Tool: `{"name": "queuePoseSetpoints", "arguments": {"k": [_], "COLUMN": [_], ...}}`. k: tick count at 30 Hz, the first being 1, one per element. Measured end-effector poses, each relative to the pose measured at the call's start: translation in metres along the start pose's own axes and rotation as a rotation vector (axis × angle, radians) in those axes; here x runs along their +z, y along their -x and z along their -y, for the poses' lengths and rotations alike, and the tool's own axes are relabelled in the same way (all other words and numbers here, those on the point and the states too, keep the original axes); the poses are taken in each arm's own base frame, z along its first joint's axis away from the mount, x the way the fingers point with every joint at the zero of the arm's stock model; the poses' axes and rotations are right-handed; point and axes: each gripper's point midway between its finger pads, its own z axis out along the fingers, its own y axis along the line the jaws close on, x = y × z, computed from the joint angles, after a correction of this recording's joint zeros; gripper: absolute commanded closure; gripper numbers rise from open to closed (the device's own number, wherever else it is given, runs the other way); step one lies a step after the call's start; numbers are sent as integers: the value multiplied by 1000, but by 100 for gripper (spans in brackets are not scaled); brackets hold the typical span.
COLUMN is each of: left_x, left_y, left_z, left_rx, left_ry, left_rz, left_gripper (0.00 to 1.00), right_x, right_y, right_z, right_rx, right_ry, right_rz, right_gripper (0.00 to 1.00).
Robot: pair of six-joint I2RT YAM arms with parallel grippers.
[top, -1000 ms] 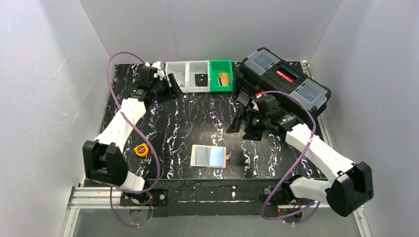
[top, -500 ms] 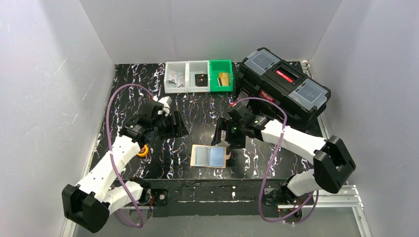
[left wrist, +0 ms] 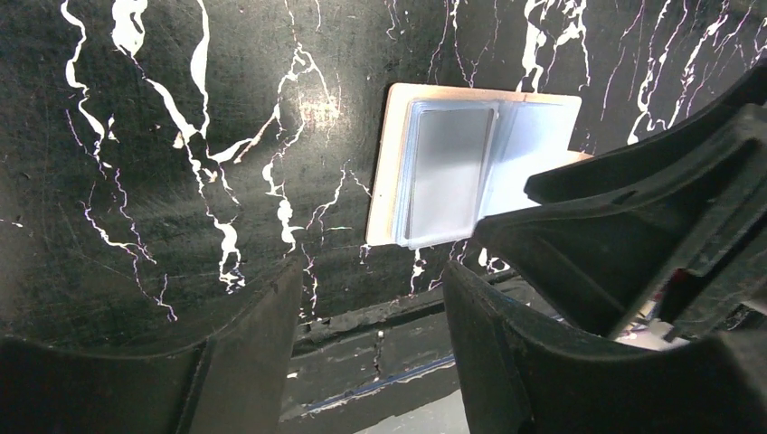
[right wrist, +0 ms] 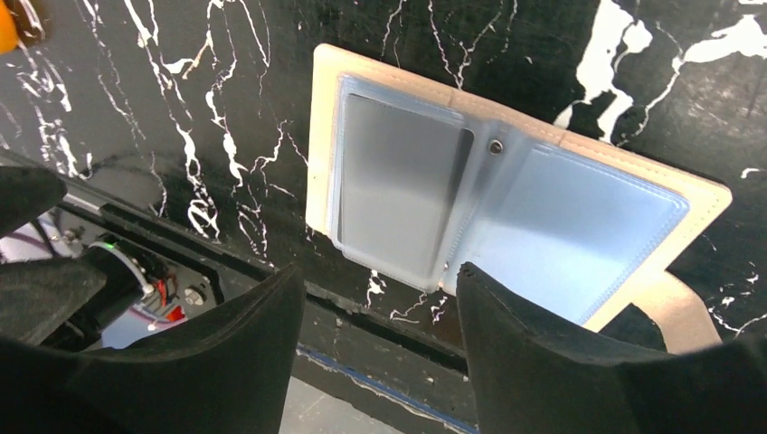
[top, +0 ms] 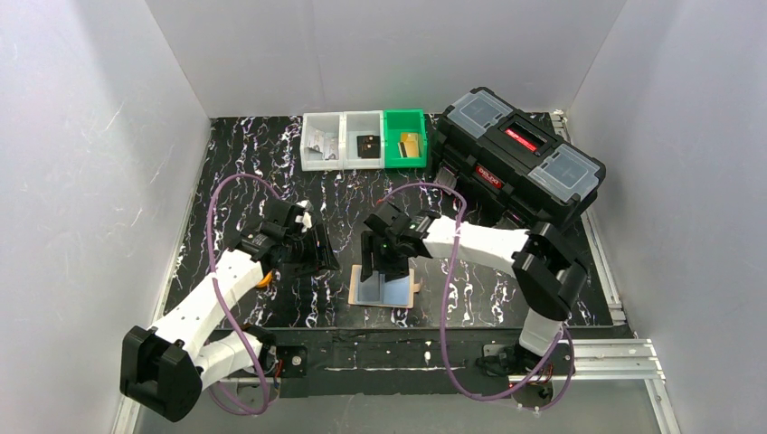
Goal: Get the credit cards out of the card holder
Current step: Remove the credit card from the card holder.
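Overhead, the card holder lies open flat at the near middle of the black marbled table, and the right gripper hangs right over its far edge. The left gripper sits just to its left, not touching. Only this view takes in the black toolbox far right and the row of bins at the far edge.

The right wrist view is the one with the detail: clear sleeves, a snap stud at the fold, and the credit cards tucked inside them, one greyish, one pale blue. Its fingers stand well apart with nothing between them. The left wrist view frames the holder between its own spread, empty fingers, the right arm's dark bulk covering the holder's right half.

The snap tab is partly hidden behind a finger, and an orange thing is cut off at the corner of the right wrist view.

Against a second ago, the right arm has swung in from beside the toolbox and the left from the bins; the holder hasn't budged
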Motion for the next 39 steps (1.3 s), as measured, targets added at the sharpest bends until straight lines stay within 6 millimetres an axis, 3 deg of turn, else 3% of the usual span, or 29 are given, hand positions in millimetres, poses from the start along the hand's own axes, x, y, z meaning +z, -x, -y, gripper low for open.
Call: {"name": "queuePoseSetpoints", "arguments": {"k": [4,13,22,36,39], "left_x": [0,0,2,14,17], "left_y": [0,0,0,-6,-7], "left_z": [1,2,1,-2,-1], "left_rx": [-7,-15,-21,-48,-54], "left_ry": [-4,-5,1,24,22], "left_rz": [1,0,-9,-65,-80], "left_gripper": [43,44,44,59,63], "right_x": [11,28,36,42,42], "right_y": [-2,-16,-14,-21,-21], "right_z": [-1,18,11,15,17], "right_rx": [-23,-60,-109,-132,-115], "right_ry": [-58,-185,-206,-212,-186], "right_rz": [-4,-60,-62,-105,-118], "right_gripper": [32,32,32,82,87]}}
